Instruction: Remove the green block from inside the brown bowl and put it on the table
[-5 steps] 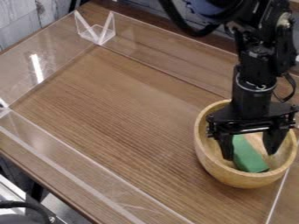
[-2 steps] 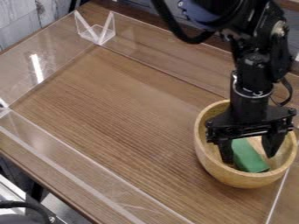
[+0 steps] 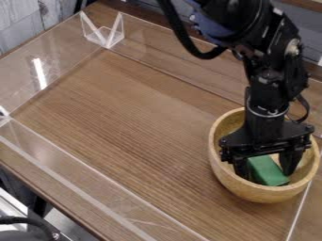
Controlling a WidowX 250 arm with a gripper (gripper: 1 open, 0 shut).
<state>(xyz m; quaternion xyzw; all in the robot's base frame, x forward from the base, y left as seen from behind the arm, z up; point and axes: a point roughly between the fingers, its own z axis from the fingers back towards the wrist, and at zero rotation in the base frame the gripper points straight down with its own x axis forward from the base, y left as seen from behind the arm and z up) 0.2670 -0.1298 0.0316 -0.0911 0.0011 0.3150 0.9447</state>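
The brown bowl [image 3: 236, 184] sits on the table [image 3: 126, 122] at the lower right. Inside it lies the green block [image 3: 265, 170], partly hidden by the gripper. My gripper [image 3: 265, 158] points straight down into the bowl with its jaws open, one finger [image 3: 232, 160] to the block's left and the other on its right. The fingers straddle the block without closing on it. I cannot tell whether the tips touch the bowl's floor.
Low clear plastic walls [image 3: 51, 151] run along the table's edges, with a clear corner bracket [image 3: 104, 31] at the back left. Black cables [image 3: 201, 19] hang behind the arm at the top.
The gripper has sunk slightly deeper into the bowl around the block, and the arm's upper part has leaned in. The jaws stay open; the block has not moved.
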